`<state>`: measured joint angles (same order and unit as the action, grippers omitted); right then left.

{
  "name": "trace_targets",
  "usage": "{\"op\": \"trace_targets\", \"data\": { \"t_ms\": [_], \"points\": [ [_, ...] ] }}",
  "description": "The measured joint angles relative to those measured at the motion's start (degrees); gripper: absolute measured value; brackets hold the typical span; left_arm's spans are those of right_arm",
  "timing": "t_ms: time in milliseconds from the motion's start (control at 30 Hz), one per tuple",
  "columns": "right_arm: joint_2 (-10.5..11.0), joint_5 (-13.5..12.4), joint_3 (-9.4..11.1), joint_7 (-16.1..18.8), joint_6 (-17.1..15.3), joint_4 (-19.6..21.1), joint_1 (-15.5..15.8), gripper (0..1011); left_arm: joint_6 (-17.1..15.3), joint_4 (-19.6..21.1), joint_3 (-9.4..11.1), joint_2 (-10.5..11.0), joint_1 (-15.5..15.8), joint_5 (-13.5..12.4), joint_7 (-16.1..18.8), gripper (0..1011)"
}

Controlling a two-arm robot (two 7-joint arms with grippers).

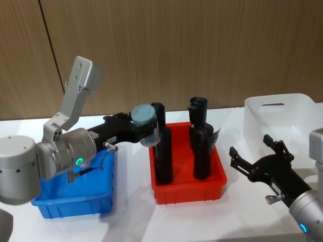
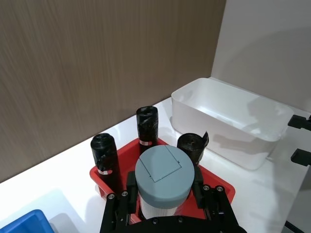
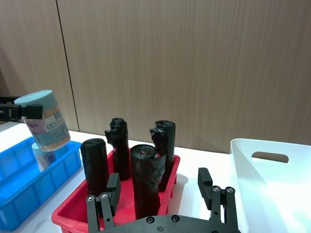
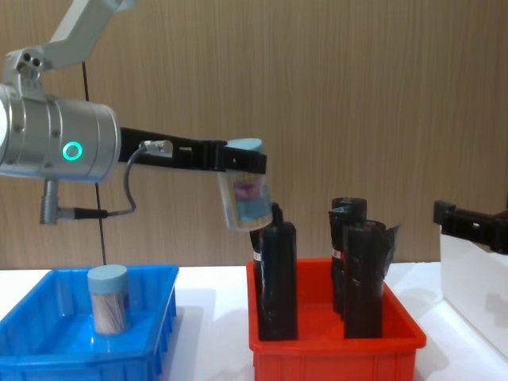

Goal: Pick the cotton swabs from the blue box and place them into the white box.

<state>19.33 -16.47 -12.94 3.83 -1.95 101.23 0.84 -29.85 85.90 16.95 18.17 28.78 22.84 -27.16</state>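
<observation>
My left gripper [image 1: 146,130] is shut on a cotton swab jar [image 1: 143,117] with a pale blue lid, and holds it tilted in the air over the near-left corner of the red bin. From the chest, the held jar [image 4: 244,194] hangs just above a black bottle. A second cotton swab jar [image 4: 107,298] stands upright in the blue box [image 4: 48,349] at the left. The white box [image 1: 303,108] stands at the far right. In front of it, well above the table, my right gripper [image 1: 251,146] is open and holds nothing.
The red bin [image 1: 186,192] sits between the blue box [image 1: 75,204] and the white box, holding several tall black bottles [image 1: 162,151]. A wood-panelled wall runs close behind the table. Bare white tabletop lies in front of the bins.
</observation>
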Motion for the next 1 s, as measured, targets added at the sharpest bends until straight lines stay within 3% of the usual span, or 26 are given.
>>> {"op": "trace_targets", "data": {
  "t_ms": [600,1000],
  "points": [
    [0.53,0.01,0.4,1.22,-0.45,0.0,-0.19,1001,-2.22,-1.64,0.5,-0.76,2.27,-1.12,-2.93,660],
    [2.18,-0.75,1.49,7.27,-2.46,-1.06,-1.75,1001,-2.61,-1.93,0.59,-0.89,2.71,-1.33,-3.45,660]
  ]
}}
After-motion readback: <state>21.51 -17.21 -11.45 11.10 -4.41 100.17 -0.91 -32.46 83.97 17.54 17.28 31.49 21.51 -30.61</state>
